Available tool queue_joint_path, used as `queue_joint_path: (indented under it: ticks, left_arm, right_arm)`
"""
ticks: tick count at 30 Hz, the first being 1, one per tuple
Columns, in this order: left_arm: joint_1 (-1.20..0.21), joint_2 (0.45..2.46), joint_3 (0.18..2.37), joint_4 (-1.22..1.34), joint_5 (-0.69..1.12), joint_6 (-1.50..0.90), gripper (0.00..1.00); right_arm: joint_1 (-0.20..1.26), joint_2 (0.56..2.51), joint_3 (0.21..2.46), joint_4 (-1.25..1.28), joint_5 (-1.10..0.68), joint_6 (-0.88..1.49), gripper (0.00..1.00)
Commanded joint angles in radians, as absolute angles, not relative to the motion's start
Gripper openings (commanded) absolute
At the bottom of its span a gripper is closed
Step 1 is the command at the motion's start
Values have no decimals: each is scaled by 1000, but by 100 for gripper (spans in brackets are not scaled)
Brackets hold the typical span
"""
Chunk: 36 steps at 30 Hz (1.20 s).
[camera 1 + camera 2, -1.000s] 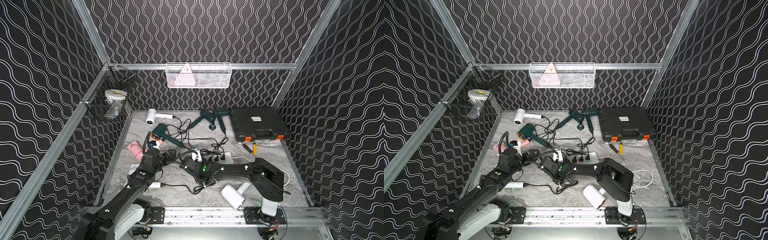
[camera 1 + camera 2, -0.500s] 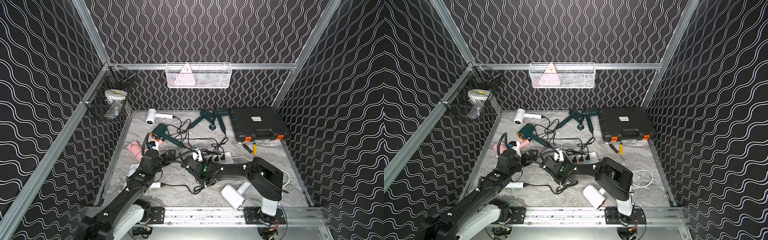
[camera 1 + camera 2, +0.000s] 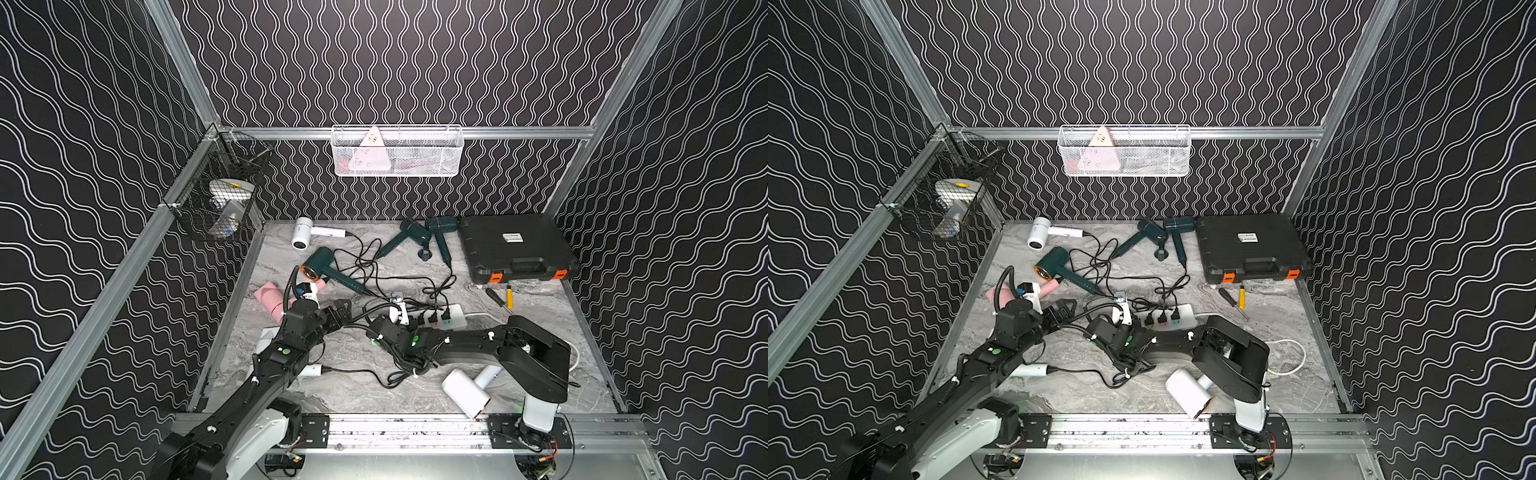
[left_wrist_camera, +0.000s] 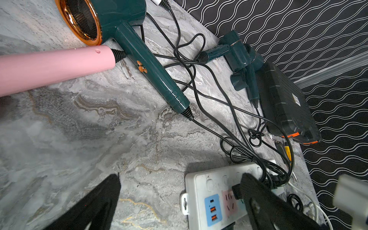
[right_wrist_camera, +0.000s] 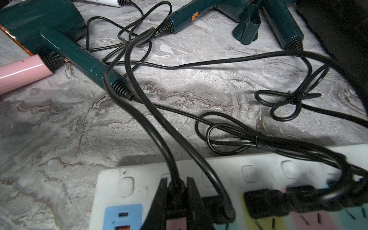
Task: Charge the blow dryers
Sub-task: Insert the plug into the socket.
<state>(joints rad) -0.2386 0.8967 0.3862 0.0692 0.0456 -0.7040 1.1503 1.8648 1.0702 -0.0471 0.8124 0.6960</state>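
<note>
My right gripper (image 5: 176,186) is shut on a black plug (image 5: 176,194) held over the pink socket of the white power strip (image 5: 139,179), near its blue USB end. The plug's cord (image 5: 151,127) runs off across the copper-ringed teal blow dryer (image 5: 75,53); I cannot tell which dryer it belongs to. My left gripper (image 4: 181,176) hangs open over bare marble beside that end of the strip (image 4: 201,185), holding nothing. In both top views the two grippers (image 3: 343,309) (image 3: 401,322) sit close together. A pink dryer (image 3: 272,297) lies to the left.
Three plugs (image 3: 432,318) sit in the strip further along. Two teal dryers (image 3: 415,232) and a white one (image 3: 303,232) lie at the back, another white one (image 3: 465,392) at the front. A black case (image 3: 515,245) and screwdrivers (image 3: 509,297) lie right. Cords (image 3: 365,266) tangle mid-table.
The left arm has shifted very slightly. The right gripper stays shut on the plug at the strip.
</note>
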Motion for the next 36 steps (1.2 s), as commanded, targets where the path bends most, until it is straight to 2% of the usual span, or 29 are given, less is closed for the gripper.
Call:
queue_joint_path:
  ticks: [1,10,36]
  left_arm:
    - [-238,891,384,106,38,-681,99]
    - [-238,887,383,106,40,-677,99]
    - [-239,878,380,110,49,-676,99]
  right_arm:
    - [1152,1864,1062,-82,778,708,0]
    - [1157,1878,1055,-53,722,718,0]
    - [1168,1878,1059,-57,719,732,0]
